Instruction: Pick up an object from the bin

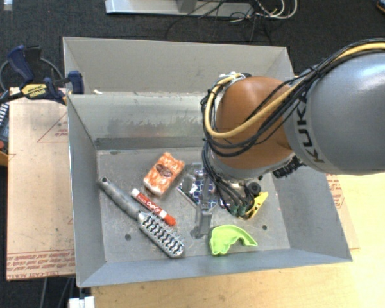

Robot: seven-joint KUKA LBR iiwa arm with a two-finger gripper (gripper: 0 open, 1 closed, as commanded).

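Jaws down at mid-floor of the grey metal bin (83, 172), under the orange wrist cover (247, 124); cannot tell how far open, or whether anything is held.

Directly below the wrist: blue-and-white patterned small item (197, 188), partly hidden. Just to the right, yellow piece (259, 201) beside the cables. Toward the front wall, green curved plastic piece (230, 239). Left of centre: orange crinkled packet (163, 172), then red-and-white marker pen (153, 208) lying against grey toothed brush-like tool (144, 220).
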